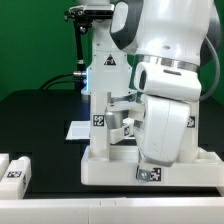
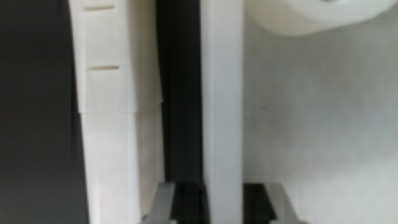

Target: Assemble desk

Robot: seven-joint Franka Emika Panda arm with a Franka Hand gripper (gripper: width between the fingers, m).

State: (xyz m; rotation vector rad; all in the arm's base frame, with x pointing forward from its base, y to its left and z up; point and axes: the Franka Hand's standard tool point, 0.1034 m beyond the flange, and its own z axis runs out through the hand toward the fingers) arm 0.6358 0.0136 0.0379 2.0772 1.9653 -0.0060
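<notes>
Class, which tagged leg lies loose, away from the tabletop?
The leg at the exterior view's lower left: it lies apart, while two others stand at the tabletop.

Tool (image 2: 217, 206): dark fingertips (image 2: 166, 205) sit either side of an upright white wall of the tabletop (image 2: 222, 100), both pressed against it. A black gap runs beside the wall, then a white slotted part (image 2: 103, 110). A rounded white shape (image 2: 329, 15) lies beyond the wall, blurred, identity unclear.

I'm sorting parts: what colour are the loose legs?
The legs are white with a black-and-white tag; the exterior view shows them best.
</notes>
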